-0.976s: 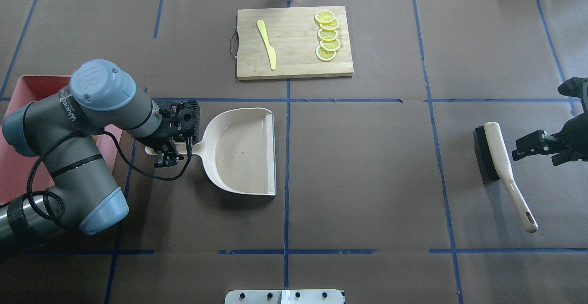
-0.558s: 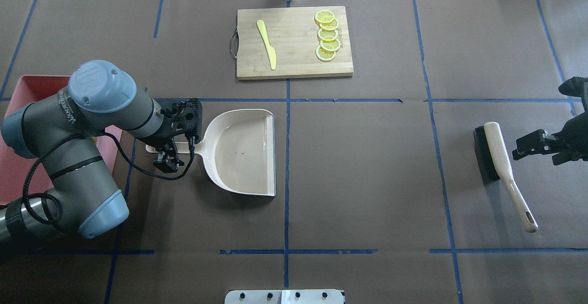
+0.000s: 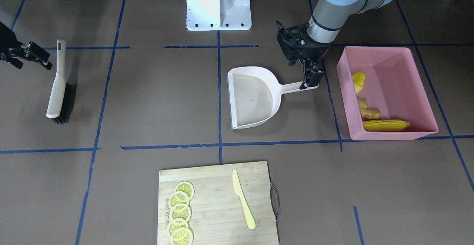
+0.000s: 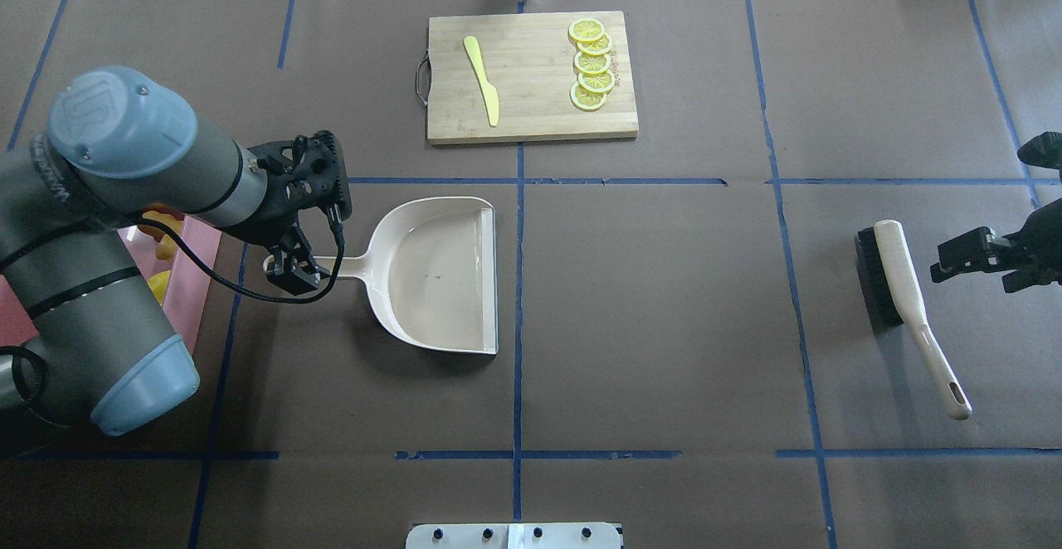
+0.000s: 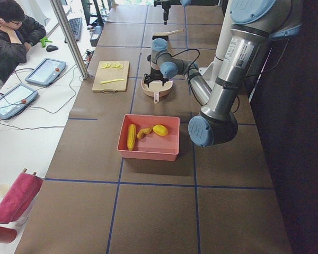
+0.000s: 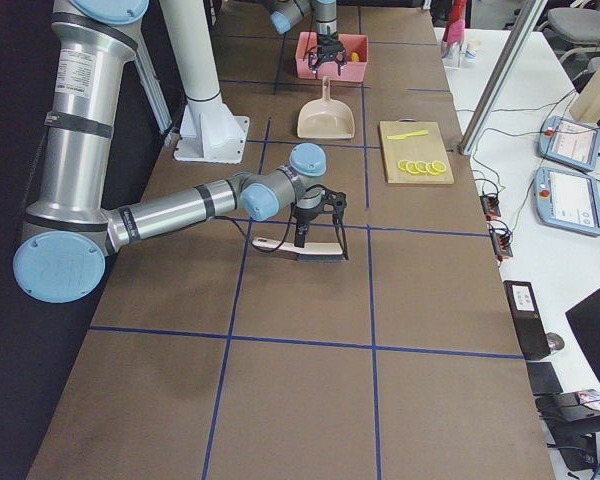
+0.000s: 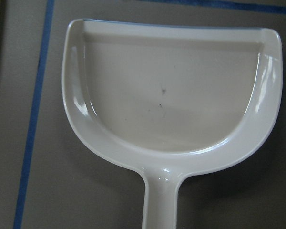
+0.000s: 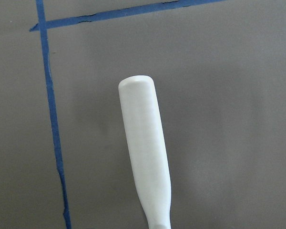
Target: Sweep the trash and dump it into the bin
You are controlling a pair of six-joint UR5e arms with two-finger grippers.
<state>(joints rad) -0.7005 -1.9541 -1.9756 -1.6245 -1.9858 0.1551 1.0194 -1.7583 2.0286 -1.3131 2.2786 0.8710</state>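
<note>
The corn cob (image 3: 386, 125), the potato lump (image 3: 358, 81) and the ginger root (image 3: 367, 111) lie inside the pink bin (image 3: 407, 58). They also show in the exterior left view, with the corn (image 5: 131, 136) at the bin's (image 5: 148, 152) left side. The beige dustpan (image 4: 440, 275) lies flat and empty beside the bin. My left gripper (image 4: 292, 271) hovers over the end of the dustpan's handle and looks open. My right gripper (image 4: 967, 267) is open and empty, just right of the brush (image 4: 900, 284).
A wooden cutting board (image 4: 531, 114) with lemon slices (image 4: 591, 64) and a pale yellow knife (image 4: 482, 80) lies at the far middle. The brush's handle (image 8: 145, 152) fills the right wrist view. The dustpan (image 7: 171, 109) fills the left wrist view.
My left arm has risen and swung left, uncovering part of the bin. Its gripper has drifted up and left over the handle end. The dustpan, brush and right gripper have stayed put.
</note>
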